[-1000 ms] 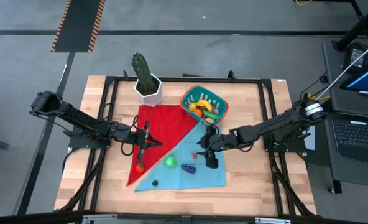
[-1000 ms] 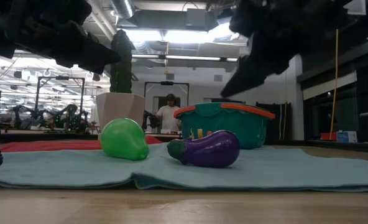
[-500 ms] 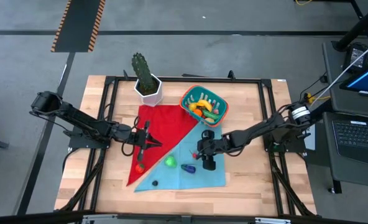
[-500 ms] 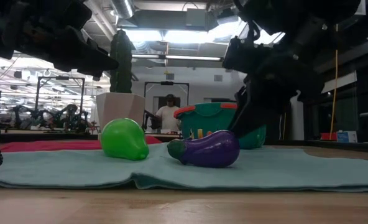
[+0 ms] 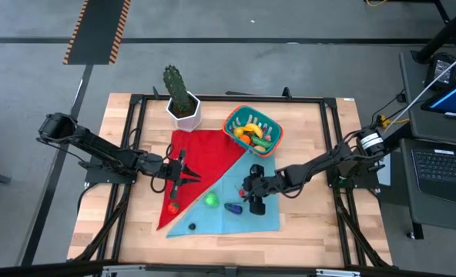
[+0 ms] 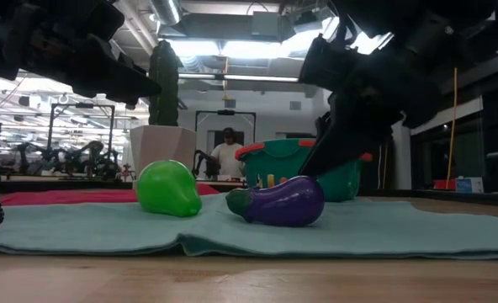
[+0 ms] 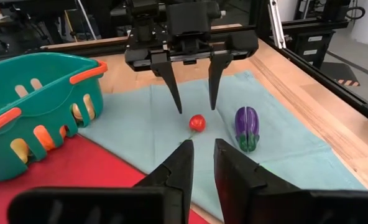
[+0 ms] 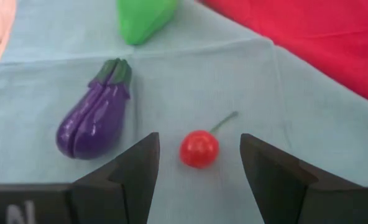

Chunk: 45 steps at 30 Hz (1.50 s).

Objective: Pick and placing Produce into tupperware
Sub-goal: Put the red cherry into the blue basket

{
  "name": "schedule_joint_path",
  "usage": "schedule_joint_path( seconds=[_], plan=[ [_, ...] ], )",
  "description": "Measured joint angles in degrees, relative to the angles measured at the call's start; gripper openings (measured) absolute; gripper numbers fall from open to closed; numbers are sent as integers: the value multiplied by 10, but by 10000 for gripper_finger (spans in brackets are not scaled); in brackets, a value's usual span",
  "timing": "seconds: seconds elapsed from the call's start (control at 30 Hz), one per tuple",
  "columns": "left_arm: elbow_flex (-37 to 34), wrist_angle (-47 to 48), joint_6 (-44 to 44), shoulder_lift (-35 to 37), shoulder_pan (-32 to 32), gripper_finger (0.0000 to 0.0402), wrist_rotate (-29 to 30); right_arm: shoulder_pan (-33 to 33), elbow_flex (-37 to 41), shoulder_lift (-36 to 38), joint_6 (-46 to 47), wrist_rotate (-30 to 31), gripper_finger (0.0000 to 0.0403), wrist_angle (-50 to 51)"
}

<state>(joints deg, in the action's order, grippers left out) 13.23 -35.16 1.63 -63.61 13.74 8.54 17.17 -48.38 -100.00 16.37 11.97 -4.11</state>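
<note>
Right wrist view: the right gripper (image 8: 197, 163) hangs with its two dark fingers spread wide, and a small red cherry (image 8: 199, 149) with a thin stem lies on the teal cloth (image 8: 246, 81) in the gap between them, touching neither. Just beside the cherry lies a purple eggplant (image 8: 92, 118) with a green cap, and past that a green pear-shaped fruit (image 8: 143, 18); a red cloth (image 8: 321, 43) overlaps the teal one at one corner.

In the high view this gripper (image 5: 247, 190) sits at about 5 o'clock from the table's middle, its arm reaching in from 3 o'clock. The eggplant (image 5: 233, 207) is at the gripper's 8 o'clock and the green fruit (image 5: 211, 200) at its 9 o'clock.

The left gripper (image 7: 200, 152) has its fingers slightly parted, a narrow gap between them, and nothing in it. In the high view it (image 5: 189, 176) hovers over the red cloth (image 5: 205, 154) at 9 o'clock of the table's middle. A red and orange piece (image 5: 172, 207) lies on the red cloth at its 7 o'clock, and a dark blue piece (image 5: 191, 227) at the teal cloth's near edge.

The tupperware (image 5: 270, 138), teal with an orange rim, stands at 1 o'clock from the middle, holding yellow, orange and green produce. The cactus (image 5: 177, 88) in its white pot stands at 11 o'clock.
</note>
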Motion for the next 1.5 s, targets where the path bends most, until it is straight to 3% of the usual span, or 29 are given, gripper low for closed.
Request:
schedule_joint_path(
  seconds=[0.57, 1.1, 1.5],
  plan=[
    [0, 11, 0, 0, 0, 72, 0, 0, -15, -44, -1, 6, 225, -22],
    [0, 27, 0, 0, 0, 34, 0, 0, -24, -64, -1, 6, 224, -16],
    [0, 26, 0, 0, 0, 9, 0, 0, -24, -64, 0, 5, 129, -11]
  ],
)
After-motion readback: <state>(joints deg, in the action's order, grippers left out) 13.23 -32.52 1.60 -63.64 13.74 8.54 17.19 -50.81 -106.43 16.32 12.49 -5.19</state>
